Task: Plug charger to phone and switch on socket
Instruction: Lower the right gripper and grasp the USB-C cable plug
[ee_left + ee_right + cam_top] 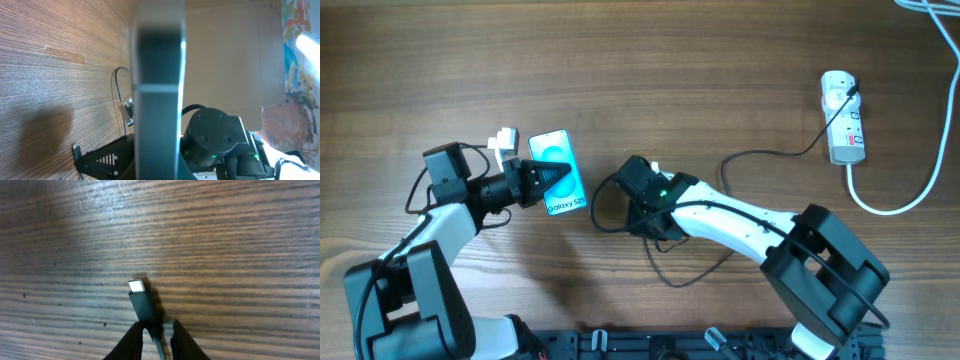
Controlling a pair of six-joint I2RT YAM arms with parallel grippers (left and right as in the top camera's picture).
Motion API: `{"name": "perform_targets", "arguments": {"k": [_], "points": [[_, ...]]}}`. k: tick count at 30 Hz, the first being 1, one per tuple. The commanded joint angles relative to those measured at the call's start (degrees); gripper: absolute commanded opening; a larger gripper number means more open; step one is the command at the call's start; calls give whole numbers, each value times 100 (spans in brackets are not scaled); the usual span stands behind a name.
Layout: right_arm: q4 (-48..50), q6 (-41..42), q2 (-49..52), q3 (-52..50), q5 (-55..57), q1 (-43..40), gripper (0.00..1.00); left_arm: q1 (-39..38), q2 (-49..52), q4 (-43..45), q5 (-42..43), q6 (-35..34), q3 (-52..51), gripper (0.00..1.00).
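The phone (558, 170), with a cyan screen, is at the centre left of the table. My left gripper (542, 177) is shut on its edge. In the left wrist view the phone (157, 85) is a dark slab seen edge-on, with one finger (100, 161) beside it. My right gripper (632, 200) is closing on the charger just behind its plug tip (136, 286), fingers (157, 336) either side of the cable, close above the wood. The plug tip also shows in the left wrist view (129, 110), a short way left of the phone. The socket (843, 118) lies at the far right.
The thin black charger cable (770, 155) runs from the socket and loops under my right arm (740, 220). A thicker white cable (920, 190) curves from the socket along the right edge. The right gripper body (215, 135) fills the left wrist view's lower right.
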Motion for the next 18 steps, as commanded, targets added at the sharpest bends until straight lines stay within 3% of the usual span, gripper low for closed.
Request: {"name": "perform_targets", "arguments": {"k": [1, 5, 10, 12, 14, 18], "points": [[-26, 146, 57, -111, 461, -271, 15, 24, -68, 24, 157, 111, 2, 4], [-140, 96, 57, -111, 516, -385, 17, 24, -68, 24, 157, 111, 2, 4], [-190, 98, 57, -111, 400, -780, 13, 26, -68, 24, 155, 111, 2, 4], [-203, -26, 57, -111, 85, -730, 27, 26, -68, 24, 157, 111, 2, 4], [-382, -39, 57, -111, 55, -695, 30, 24, -68, 24, 155, 111, 2, 4], [-485, -35, 210, -114, -129, -693, 24, 26, -68, 24, 155, 111, 2, 4]]}}
